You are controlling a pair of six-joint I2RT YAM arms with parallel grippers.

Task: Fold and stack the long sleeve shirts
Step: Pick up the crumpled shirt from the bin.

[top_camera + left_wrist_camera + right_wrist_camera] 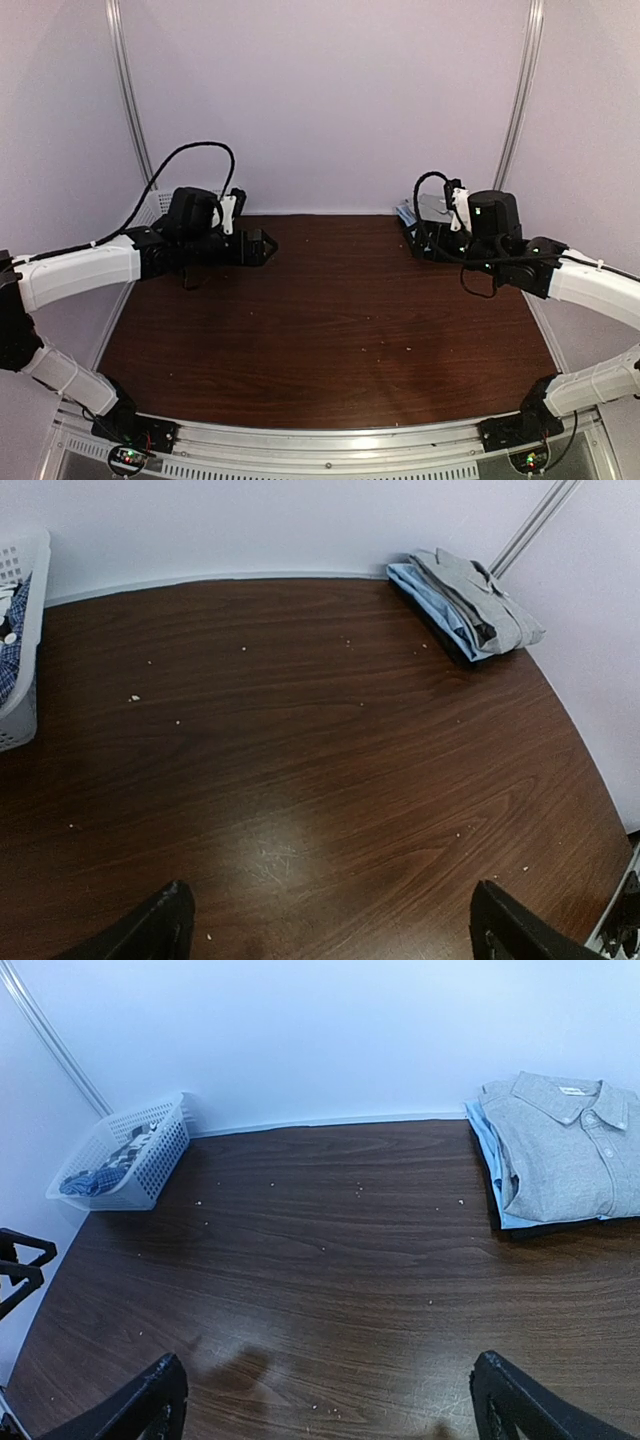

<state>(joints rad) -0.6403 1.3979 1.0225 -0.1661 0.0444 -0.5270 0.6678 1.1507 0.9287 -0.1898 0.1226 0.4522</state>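
Observation:
Folded long sleeve shirts lie stacked at the table's back right corner: a grey collared shirt (565, 1145) on top, a light blue shirt (487, 1155) under it, and something dark at the bottom. The same stack (470, 605) shows in the left wrist view and partly behind the right arm (408, 212). A checked shirt (100, 1175) lies crumpled in the white basket (150, 1155). My left gripper (262, 245) (335, 935) hovers open over bare wood at the back left. My right gripper (415, 238) (330, 1410) hovers open just in front of the stack. Neither holds anything.
The white basket (150, 208) (25, 630) stands in the back left corner against the wall. White walls and metal frame posts (520, 90) close in the back and sides. Small crumbs dot the dark wooden table (330, 330).

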